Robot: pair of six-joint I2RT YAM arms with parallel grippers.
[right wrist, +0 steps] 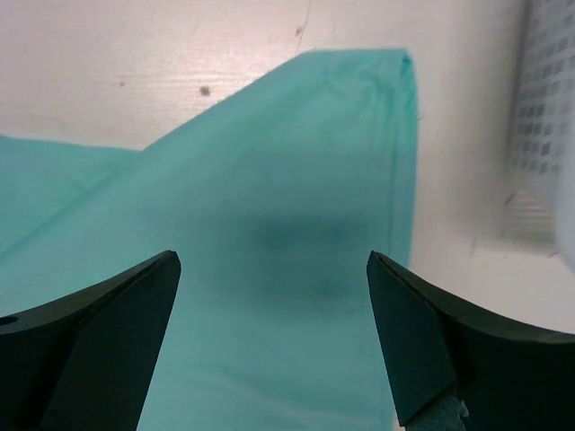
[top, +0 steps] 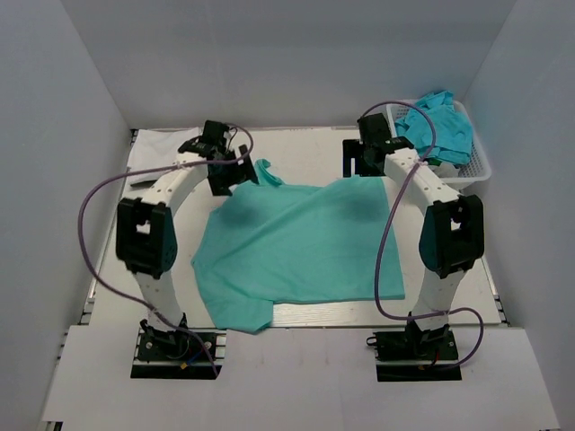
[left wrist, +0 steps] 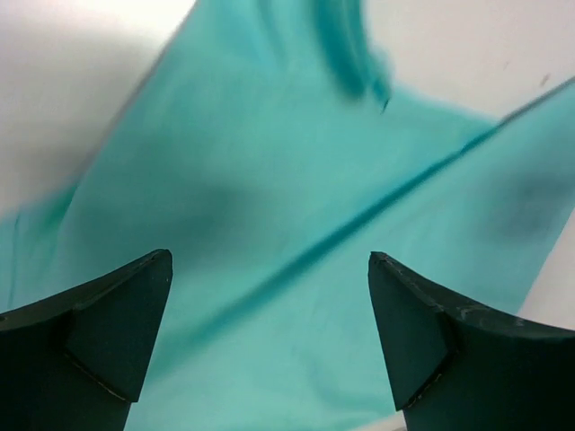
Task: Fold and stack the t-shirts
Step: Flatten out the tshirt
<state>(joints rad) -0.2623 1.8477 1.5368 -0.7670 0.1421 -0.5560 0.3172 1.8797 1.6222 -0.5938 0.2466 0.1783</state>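
A teal-green t-shirt (top: 296,247) lies partly folded in the middle of the table, a sleeve sticking out at its near left corner. My left gripper (top: 229,177) hangs open above the shirt's far left corner, by the collar. In the left wrist view the fingers (left wrist: 269,260) stand wide with only teal cloth (left wrist: 269,180) beneath them. My right gripper (top: 364,166) is open over the far right corner. Its wrist view shows the fingers (right wrist: 273,259) apart above the shirt's folded corner (right wrist: 296,206), holding nothing.
A white lattice basket (top: 481,166) at the far right holds a crumpled turquoise-blue t-shirt (top: 440,126); its wall (right wrist: 544,99) is close to my right gripper. A white cloth (top: 162,144) lies flat at the far left corner. Grey walls close in the table.
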